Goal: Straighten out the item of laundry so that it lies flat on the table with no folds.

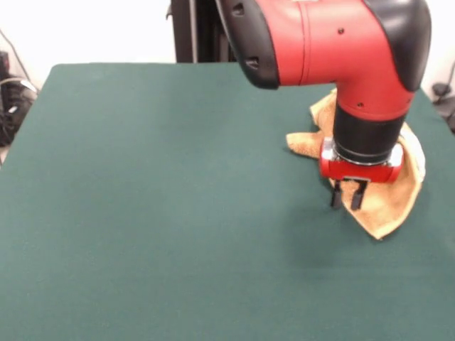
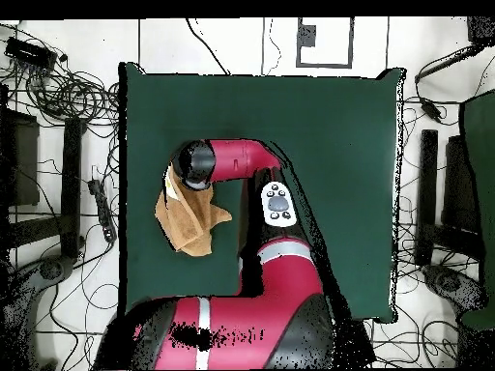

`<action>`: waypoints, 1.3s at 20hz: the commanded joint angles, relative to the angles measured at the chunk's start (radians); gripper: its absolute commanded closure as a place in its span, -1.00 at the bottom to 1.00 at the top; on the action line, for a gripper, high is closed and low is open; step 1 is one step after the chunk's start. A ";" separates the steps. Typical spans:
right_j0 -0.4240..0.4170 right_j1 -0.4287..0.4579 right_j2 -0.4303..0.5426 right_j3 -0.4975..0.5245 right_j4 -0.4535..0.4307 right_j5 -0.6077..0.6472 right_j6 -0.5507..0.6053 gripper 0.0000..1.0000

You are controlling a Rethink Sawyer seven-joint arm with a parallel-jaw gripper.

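Note:
The golden-orange towel (image 1: 389, 204) lies crumpled and folded on itself near the right edge of the dark green table (image 1: 163, 213). My gripper (image 1: 348, 194) hangs straight down over the towel's left edge, fingertips just at the cloth. Its two fingers stand a little apart with nothing held between them. The arm hides the towel's middle. In the overhead view the towel (image 2: 187, 225) lies bunched at the left side of the table (image 2: 329, 145), and the arm's wrist (image 2: 196, 163) covers the gripper.
The table's right edge (image 1: 435, 106) in the front view runs close beside the towel. A black column (image 1: 193, 32) stands behind the table. Cables (image 2: 58, 92) and stands lie on the floor around the table in the overhead view.

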 commanded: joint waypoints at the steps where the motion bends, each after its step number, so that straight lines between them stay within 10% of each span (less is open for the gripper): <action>1: 0.066 0.148 0.056 0.097 0.061 -0.133 0.234 1.00; 26: -0.025 0.114 -0.001 0.043 -0.020 -0.002 -0.030 1.00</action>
